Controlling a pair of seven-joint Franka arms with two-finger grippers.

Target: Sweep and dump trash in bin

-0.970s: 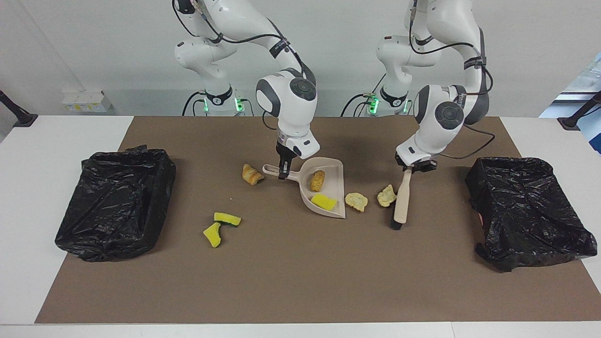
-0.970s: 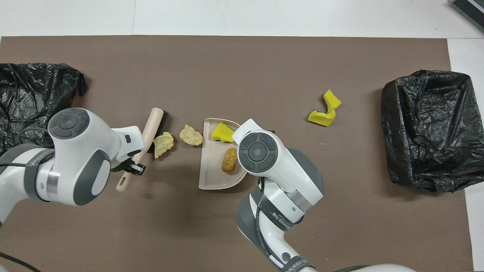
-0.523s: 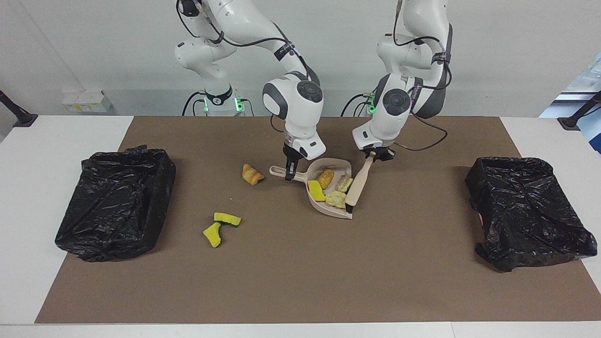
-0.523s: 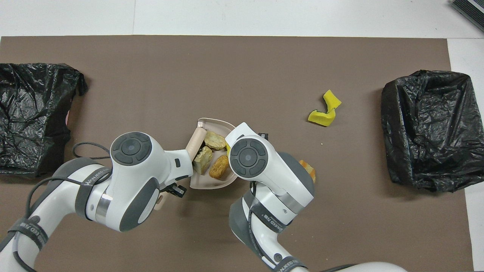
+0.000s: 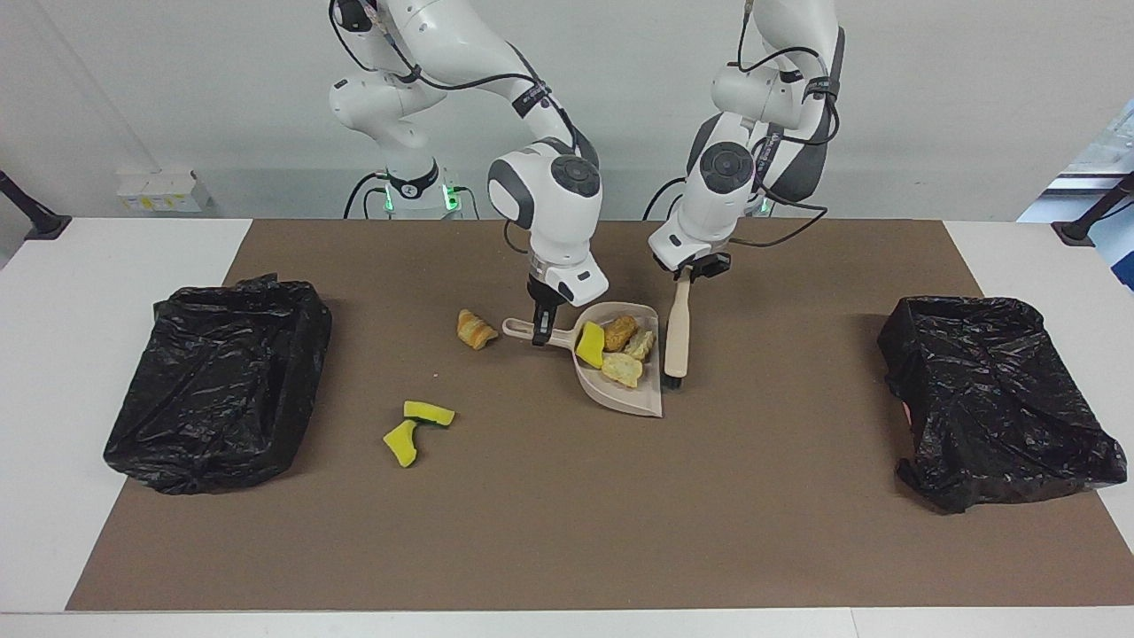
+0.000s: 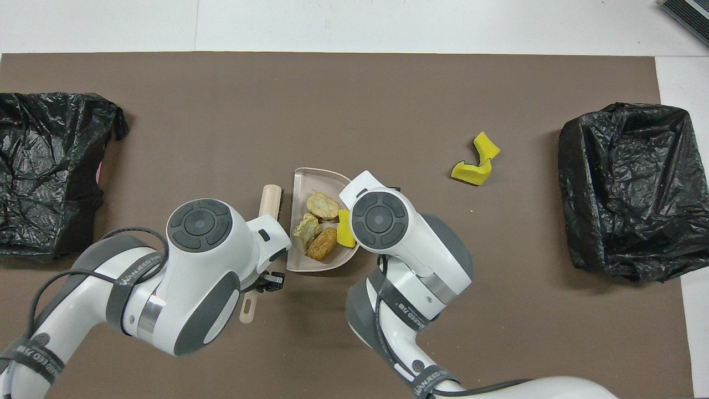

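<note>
On the table, beside the brush (image 5: pixel 678 330) clenched in our left end effector (image 5: pixel 683 276), four trash pieces (image 5: pixel 617 345) lie in the dustpan (image 5: pixel 627 396), whose handle our right end effector (image 5: pixel 539 335) grasps, nearer the black bin (image 5: pixel 217 381) at its end.

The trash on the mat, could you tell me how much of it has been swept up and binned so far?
Done: four pieces lie in the dustpan. In hand: the right gripper is shut on the dustpan's handle; the left gripper holds the brush beside the pan. Left: the bread lump by the handle and two yellow sponge pieces on the mat, then dumping into a bin; nothing is seen binned yet.
</note>
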